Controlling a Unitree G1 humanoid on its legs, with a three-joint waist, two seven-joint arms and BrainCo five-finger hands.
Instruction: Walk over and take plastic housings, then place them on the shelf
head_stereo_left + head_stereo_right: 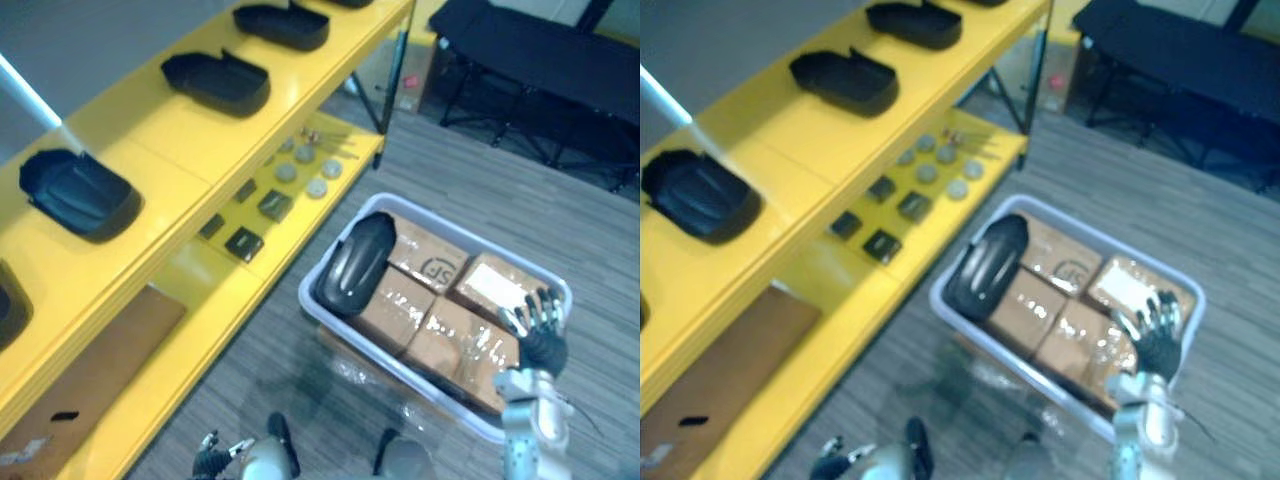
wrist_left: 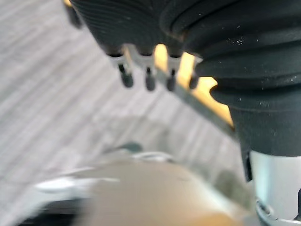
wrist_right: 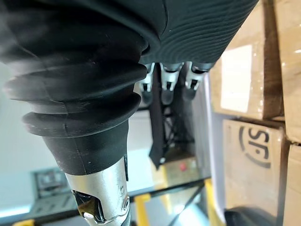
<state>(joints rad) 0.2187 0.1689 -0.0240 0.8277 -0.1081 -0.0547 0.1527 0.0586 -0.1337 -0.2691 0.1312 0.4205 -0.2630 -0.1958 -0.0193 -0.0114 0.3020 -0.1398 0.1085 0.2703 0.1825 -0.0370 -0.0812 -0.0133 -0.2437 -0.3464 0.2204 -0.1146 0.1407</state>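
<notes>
One black plastic housing (image 1: 355,265) lies tilted in a white bin (image 1: 400,372) on the floor, resting on cardboard boxes (image 1: 450,320) at the bin's left end. Five more black housings (image 1: 80,195) (image 1: 215,82) (image 1: 282,25) sit in a row on the top of the yellow shelf (image 1: 180,150). My right hand (image 1: 540,330) hovers over the bin's right end with fingers (image 3: 167,84) spread and straight, holding nothing, well to the right of the housing in the bin. My left hand (image 1: 215,458) hangs low at the bottom edge, its fingers (image 2: 148,80) relaxed and empty.
The shelf's lower level carries grey discs (image 1: 300,170) and small black blocks (image 1: 245,243), with a brown cardboard sheet (image 1: 90,370) further along. A black folding table (image 1: 540,50) stands at the back right. Grey plank floor lies between bin and shelf.
</notes>
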